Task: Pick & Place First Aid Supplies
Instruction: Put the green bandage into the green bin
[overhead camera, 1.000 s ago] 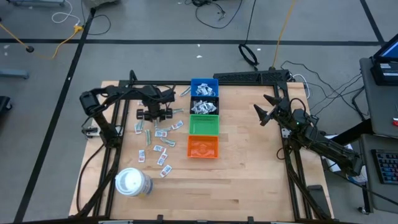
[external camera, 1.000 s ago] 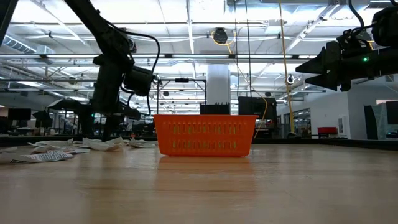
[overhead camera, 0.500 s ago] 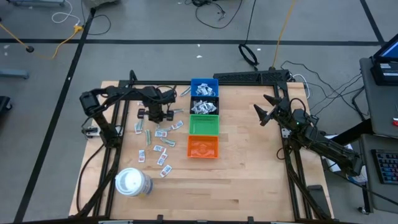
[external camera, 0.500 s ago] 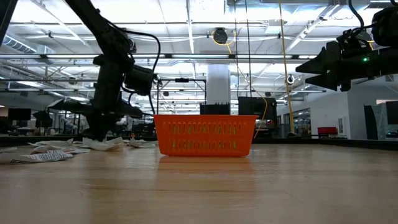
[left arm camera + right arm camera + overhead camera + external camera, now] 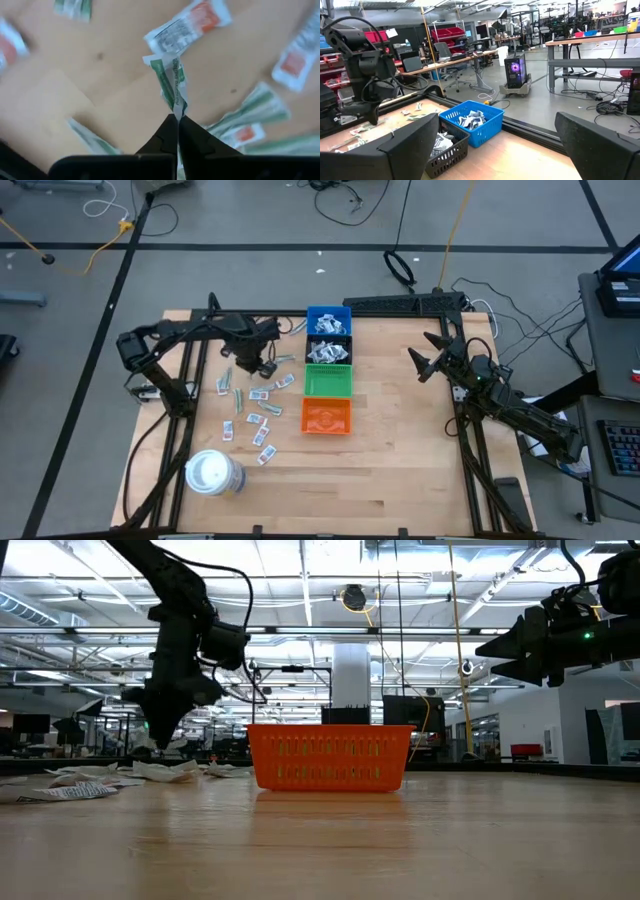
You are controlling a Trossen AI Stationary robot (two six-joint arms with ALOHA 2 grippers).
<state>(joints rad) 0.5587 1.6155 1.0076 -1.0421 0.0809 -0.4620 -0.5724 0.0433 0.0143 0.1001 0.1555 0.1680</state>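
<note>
Several small first aid packets [image 5: 255, 405] lie loose on the left half of the wooden table; the left wrist view shows white ones with reddish marks [image 5: 187, 25] and green-striped ones [image 5: 260, 107]. My left gripper [image 5: 264, 366] [image 5: 177, 119] stands over them, pointing down, shut on a slim green-and-white wrapper [image 5: 170, 80]. At the table's right side my right gripper [image 5: 430, 362] [image 5: 485, 145] waits level and open, holding nothing. My left gripper pinches one end of the green-and-white wrapper [image 5: 179, 106] between its two fingertips. The fingers come from above, pointing down. The wrapper hangs below them, slightly creased, above the packets that lie on the table.
A row of small bins stands mid-table: blue [image 5: 328, 316] farthest, then a dark one [image 5: 328, 350] with packets in it, green [image 5: 328, 384], and orange [image 5: 326, 418] nearest. A large white tub [image 5: 213, 473] sits at the near left. The right half of the table is bare wood.
My left gripper has shut on the green-and-white wrapper among the loose packets, has rolled about its own axis, and has risen a little, drawing the wrapper up off the table.
</note>
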